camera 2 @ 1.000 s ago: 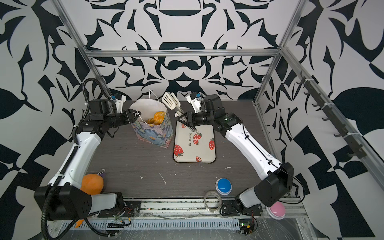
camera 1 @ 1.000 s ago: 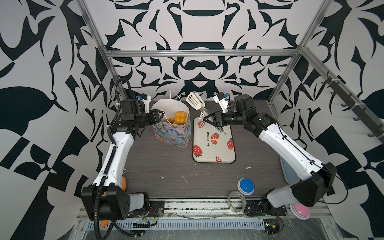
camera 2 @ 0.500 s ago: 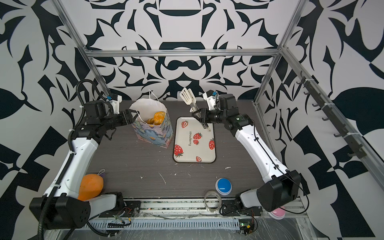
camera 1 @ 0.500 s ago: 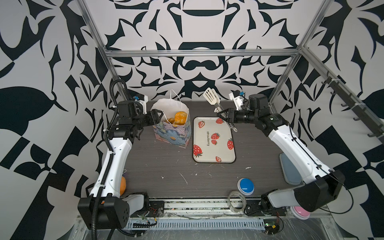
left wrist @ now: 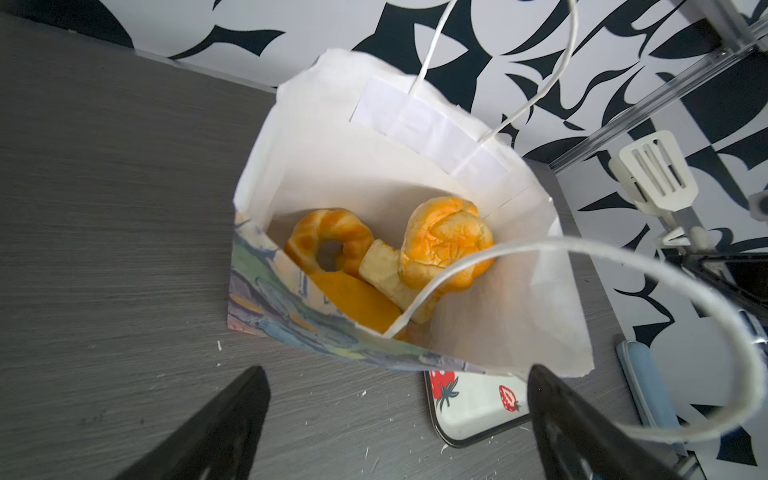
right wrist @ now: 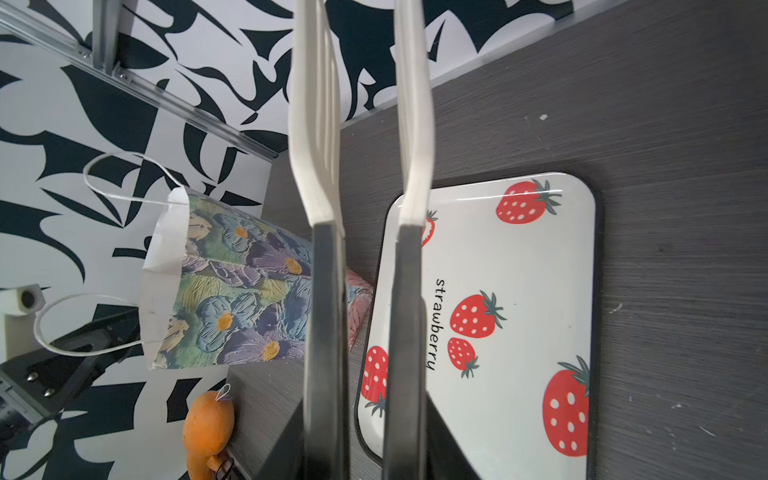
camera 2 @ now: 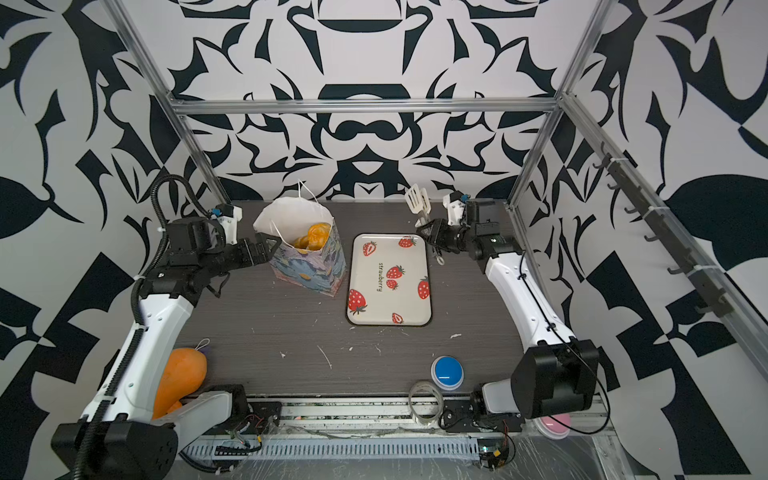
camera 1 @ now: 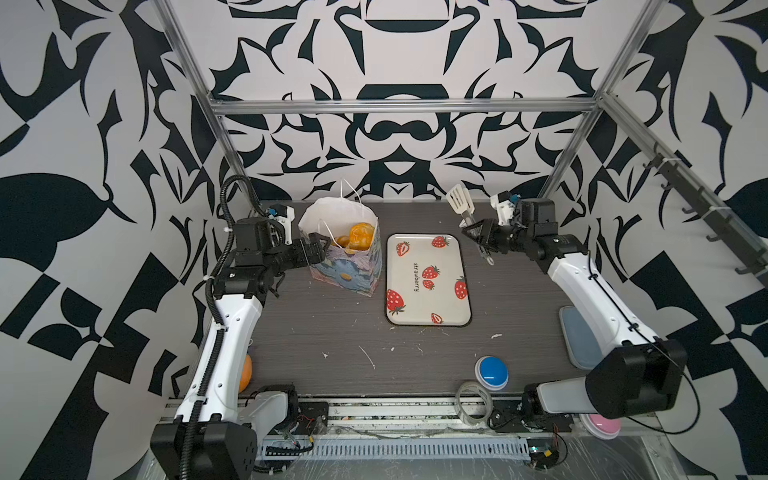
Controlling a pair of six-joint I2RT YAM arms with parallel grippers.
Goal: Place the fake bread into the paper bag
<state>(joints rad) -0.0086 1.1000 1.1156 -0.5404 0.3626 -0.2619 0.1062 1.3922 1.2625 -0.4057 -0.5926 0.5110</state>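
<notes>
Jaws on my left gripper [camera 1: 319, 248] are standing wide apart and gripping nothing, hovering just beside the near rim of the paper bag [camera 1: 353, 270]. Its front cord handle [left wrist: 582, 249] is looping close by one finger [left wrist: 582, 424], and I cannot tell whether they are touching. Jaws on my right gripper [camera 1: 478, 237] are clamping the tongs [camera 1: 459, 200] by their dark handles; the white tips are standing apart with nothing between them.

The fake bread [left wrist: 446, 241] is sitting inside the bag: I am seeing a round bun, a ring [left wrist: 328, 245] and at least two more pieces piled together. The bag is standing upright on the dark surface [camera 1: 332, 332], just left of the strawberry tray [camera 1: 446, 262] in both top views. The tongs are held up in the air near the tray's far right corner. A blue button [camera 1: 491, 371] is lying near the front edge.
</notes>
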